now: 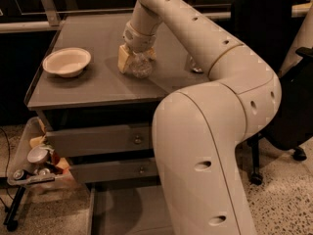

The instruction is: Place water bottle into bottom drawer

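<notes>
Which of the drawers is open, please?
The bottom drawer, pulled out by the floor; both knobbed fronts above are shut. The gripper is at the water bottle.

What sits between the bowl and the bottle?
Only bare tabletop, in the camera view; the bowl stands left, the gripper is down at the bottle.
</notes>
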Controlling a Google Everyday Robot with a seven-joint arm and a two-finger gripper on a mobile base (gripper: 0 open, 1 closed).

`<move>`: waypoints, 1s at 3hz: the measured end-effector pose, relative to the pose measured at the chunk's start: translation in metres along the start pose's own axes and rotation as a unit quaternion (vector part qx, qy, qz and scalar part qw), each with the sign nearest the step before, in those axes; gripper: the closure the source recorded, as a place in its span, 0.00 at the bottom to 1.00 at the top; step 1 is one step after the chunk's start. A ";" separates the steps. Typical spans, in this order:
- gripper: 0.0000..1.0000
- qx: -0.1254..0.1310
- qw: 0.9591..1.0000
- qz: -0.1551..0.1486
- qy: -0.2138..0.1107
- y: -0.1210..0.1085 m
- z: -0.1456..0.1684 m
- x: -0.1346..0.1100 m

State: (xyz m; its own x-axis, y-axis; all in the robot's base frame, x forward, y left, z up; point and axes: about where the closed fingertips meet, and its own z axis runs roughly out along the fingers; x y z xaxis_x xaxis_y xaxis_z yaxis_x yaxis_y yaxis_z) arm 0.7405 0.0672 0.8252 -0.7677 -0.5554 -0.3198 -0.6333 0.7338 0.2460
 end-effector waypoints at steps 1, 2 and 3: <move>0.94 0.000 1.000 0.000 0.000 0.000 0.000 0.000; 1.00 0.000 1.000 0.000 0.000 0.000 0.000 0.000; 1.00 0.000 1.000 0.000 0.000 0.002 -0.008 -0.003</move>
State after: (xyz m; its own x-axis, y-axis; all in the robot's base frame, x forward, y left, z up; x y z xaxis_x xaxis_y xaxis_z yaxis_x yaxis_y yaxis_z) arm 0.7405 0.0673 0.8341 -0.7676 -0.5554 -0.3198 -0.6334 0.7337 0.2460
